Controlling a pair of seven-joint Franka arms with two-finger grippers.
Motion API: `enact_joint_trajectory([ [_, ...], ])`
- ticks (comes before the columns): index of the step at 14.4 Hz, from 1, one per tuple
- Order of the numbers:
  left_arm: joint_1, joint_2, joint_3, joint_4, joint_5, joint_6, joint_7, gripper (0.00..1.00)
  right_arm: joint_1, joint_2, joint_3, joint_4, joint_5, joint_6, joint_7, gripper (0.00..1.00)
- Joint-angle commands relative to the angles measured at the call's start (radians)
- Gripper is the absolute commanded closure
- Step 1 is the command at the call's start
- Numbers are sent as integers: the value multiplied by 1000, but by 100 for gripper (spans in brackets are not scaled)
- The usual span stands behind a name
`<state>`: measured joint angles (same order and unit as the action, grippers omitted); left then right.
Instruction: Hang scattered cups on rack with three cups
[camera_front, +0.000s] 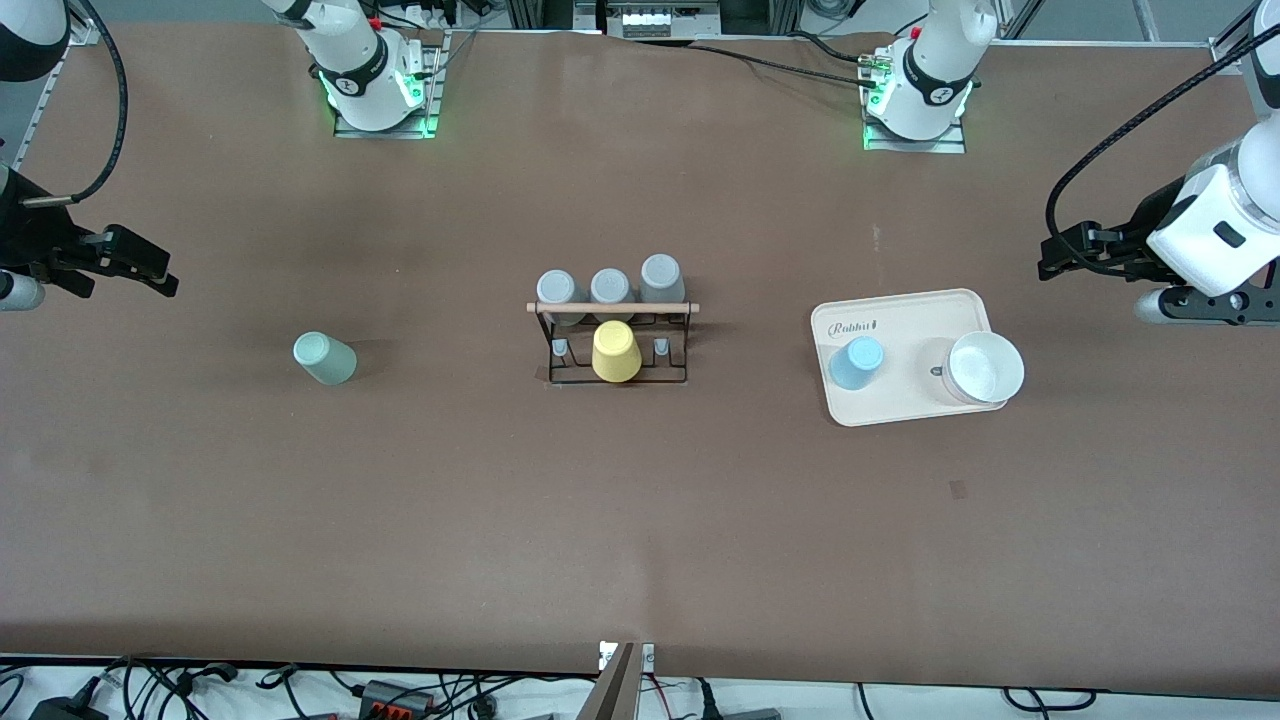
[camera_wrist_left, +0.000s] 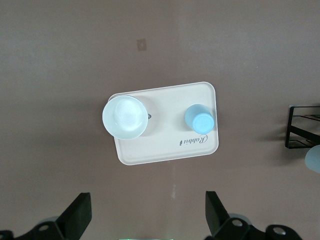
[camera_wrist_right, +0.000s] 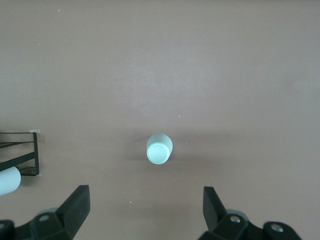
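Cups: sage green cup (camera_front: 324, 358) sits upside down on bare table (camera_front: 640, 520) toward the right arm's end, well apart from everything; light blue cup (camera_front: 856, 362) sits upside down on the cream tray (camera_front: 900, 315) toward the left arm's end, near the white bowl (camera_front: 985, 367) on the tray's corner. Rack (camera_front: 612, 340) stands mid-table, three grey cups (camera_front: 610, 287) on its row nearer the arms' bases, yellow cup (camera_front: 615, 351) on the middle peg of the row nearer the camera, pegs either side of it bare. Right gripper (camera_wrist_right: 145, 205) hovers at the table's edge, fingers wide open, empty, green cup (camera_wrist_right: 159, 148) centred between them below. Left gripper (camera_wrist_left: 148, 212) same at its edge: wide open, empty, over the tray (camera_wrist_left: 165, 150); blue cup (camera_wrist_left: 199, 118) sits off-centre toward one finger, bowl (camera_wrist_left: 125, 117) toward the other.
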<state>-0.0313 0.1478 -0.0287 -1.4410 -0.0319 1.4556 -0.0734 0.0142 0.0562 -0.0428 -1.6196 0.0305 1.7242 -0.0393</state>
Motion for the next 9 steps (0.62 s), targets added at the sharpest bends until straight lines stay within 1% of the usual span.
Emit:
enact_joint_trajectory([
  [1,13,-13,-7,-19,-9,17,20,0,-5,-18,0,-22,-9,3,2,0],
  [4,13,-10,4,-18,-55,17,20,0,-19,-15,-2,-22,-11,0,2,0],
  [7,13,-5,4,-16,-57,17,20,0,-16,-9,-2,-20,-11,5,2,0],
  [8,11,2,4,-16,-57,17,20,0,-19,-9,0,-22,-11,5,2,0],
  [9,8,30,1,-16,-56,16,18,0,-20,-7,-2,-22,-11,5,2,0],
])
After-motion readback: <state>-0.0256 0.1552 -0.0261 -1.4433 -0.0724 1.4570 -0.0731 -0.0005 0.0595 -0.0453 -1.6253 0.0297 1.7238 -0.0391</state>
